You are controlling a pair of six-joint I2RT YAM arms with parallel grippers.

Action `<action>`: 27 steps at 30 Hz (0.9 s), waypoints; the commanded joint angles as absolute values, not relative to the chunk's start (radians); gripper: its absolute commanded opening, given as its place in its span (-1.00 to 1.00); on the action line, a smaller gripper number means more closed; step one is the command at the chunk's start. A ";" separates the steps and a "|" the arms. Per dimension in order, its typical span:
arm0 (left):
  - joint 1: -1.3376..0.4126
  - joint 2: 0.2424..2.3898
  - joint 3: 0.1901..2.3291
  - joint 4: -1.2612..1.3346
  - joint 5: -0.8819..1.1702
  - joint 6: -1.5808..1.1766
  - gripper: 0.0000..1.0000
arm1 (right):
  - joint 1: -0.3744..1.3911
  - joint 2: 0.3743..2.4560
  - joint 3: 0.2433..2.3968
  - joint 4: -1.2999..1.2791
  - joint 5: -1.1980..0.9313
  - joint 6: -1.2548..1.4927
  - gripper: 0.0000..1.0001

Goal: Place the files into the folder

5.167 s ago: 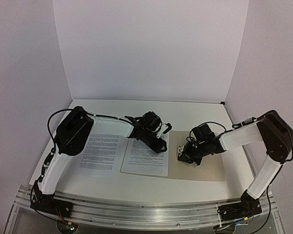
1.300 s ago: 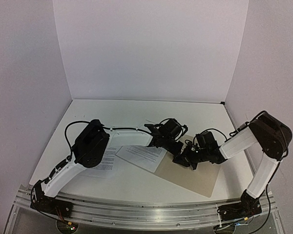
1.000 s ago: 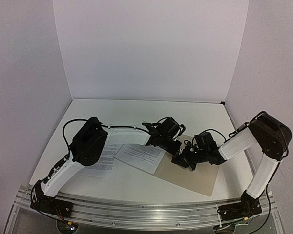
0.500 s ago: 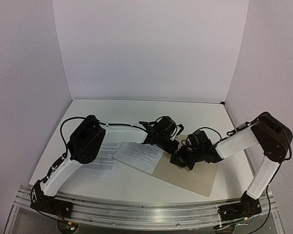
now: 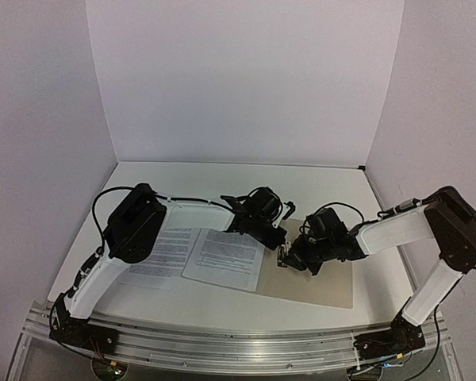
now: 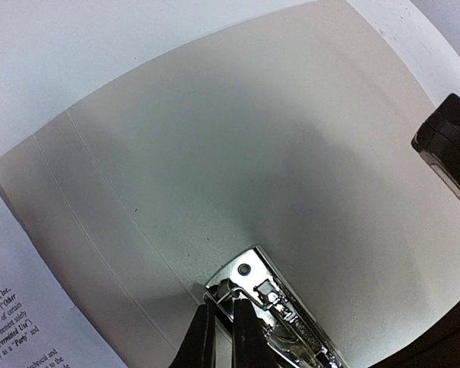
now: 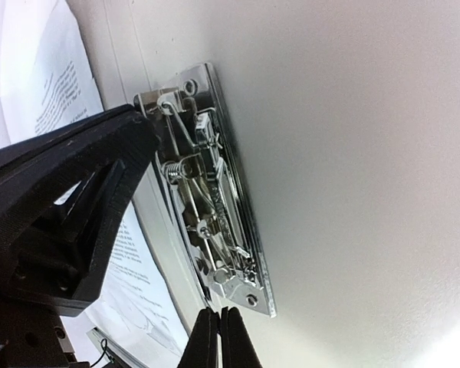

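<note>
Fingers on the left gripper are drawn nearly together now, just a sliver between them, tips right at one end of the metal fastener. I can't tell whether they're pinching a part of it or only pressing. Across from them the right gripper has its fingertips closed tight too, planted at the other end of that same strip. So both arms are meeting nose to nose over the one little clip.

And look what's just happened: the folder has swung round! A second ago it sat skewed like a diamond, one corner pointing at the near edge. Now it lies much squarer on the table, much as it did five seconds back. The first sheet has turned with it and lies with its right edge over the folder's left side, just beside the fastener. The second sheet is still out to the left on the table, partly under the left arm.

My read is that they've straightened the folder and settled on the clip. Nothing is filed yet, and neither sheet is under that fastener. The clip will likely have to be opened before either page goes in.
</note>
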State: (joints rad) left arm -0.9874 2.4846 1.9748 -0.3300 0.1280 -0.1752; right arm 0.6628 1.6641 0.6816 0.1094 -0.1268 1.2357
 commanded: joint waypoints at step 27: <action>-0.926 2.489 2.084 -0.524 0.326 -0.140 -0.60 | 0.602 1.675 1.044 -0.442 -0.160 1.077 -0.79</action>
